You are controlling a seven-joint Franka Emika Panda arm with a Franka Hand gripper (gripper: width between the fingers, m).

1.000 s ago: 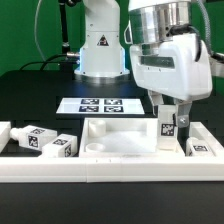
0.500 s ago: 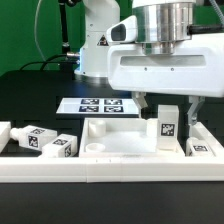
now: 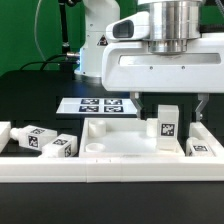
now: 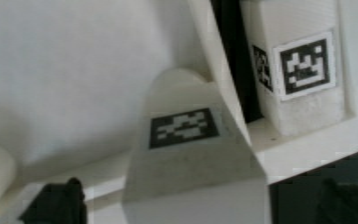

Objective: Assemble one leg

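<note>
A leg [image 3: 166, 127], a short white post with a tag on its side, stands upright in the corner of the white tabletop [image 3: 122, 150] at the exterior view's right. My gripper [image 3: 170, 106] hangs over it, open, with one finger well out to each side and neither touching it. In the wrist view the leg [image 4: 197, 140] rises between the two dark fingertips [image 4: 55, 203], with the gripper [image 4: 194, 206] spread wide around it. The tabletop's inner face [image 4: 69, 80] lies behind it.
Two loose legs [image 3: 35, 140] [image 3: 60, 147] lie at the exterior view's left of the tabletop. Another leg [image 3: 205, 149] lies at its right, also in the wrist view [image 4: 300, 70]. The marker board [image 3: 98, 105] lies behind. A white rail [image 3: 100, 172] runs along the front.
The hand has turned about its vertical axis, from side-on to broadside. The jaws have stayed open, and the leg stays upright in the corner.
</note>
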